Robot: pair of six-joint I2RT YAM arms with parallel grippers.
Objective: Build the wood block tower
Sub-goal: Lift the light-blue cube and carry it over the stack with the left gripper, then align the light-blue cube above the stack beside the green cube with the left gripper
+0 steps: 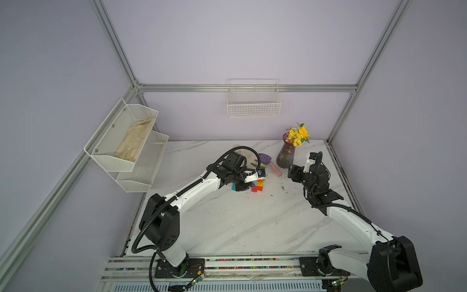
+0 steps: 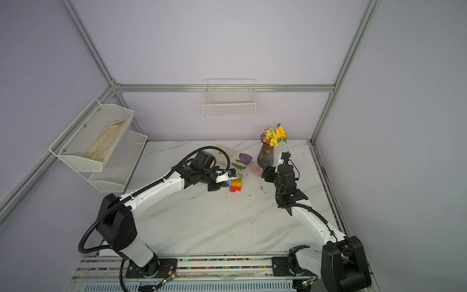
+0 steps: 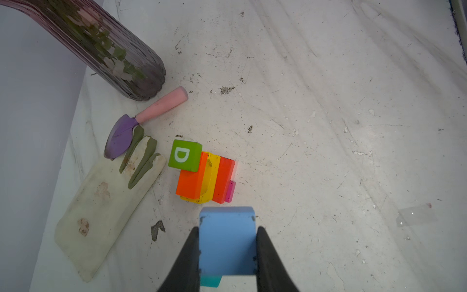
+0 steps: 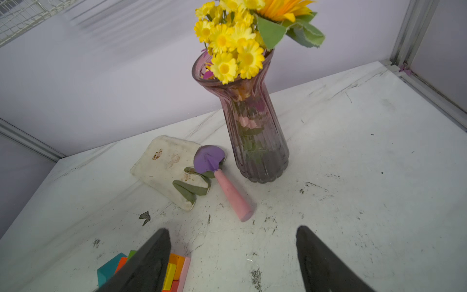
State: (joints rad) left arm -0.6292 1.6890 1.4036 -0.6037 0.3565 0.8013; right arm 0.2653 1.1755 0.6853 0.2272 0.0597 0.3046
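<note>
While both top views set my left pincer [image 1: 250, 182] mid-frame beside the tower [image 1: 258, 186], the left wrist view shows it clamped on a blue block [image 3: 227, 242] at lower centre, below the tower's green D block [image 3: 185, 155]. In the right wrist view, my right pincer [image 4: 232, 228] gapes wide and empty, with the tower's corner at lower left.

A robot lab cell. Aluminium frame [image 1: 247, 88] and plain walls [image 1: 240, 45] box in a marble table [image 1: 240, 222]. Left arm [image 1: 194, 189] and right arm [image 1: 351, 221] stand on a rail [image 1: 252, 263].
</note>
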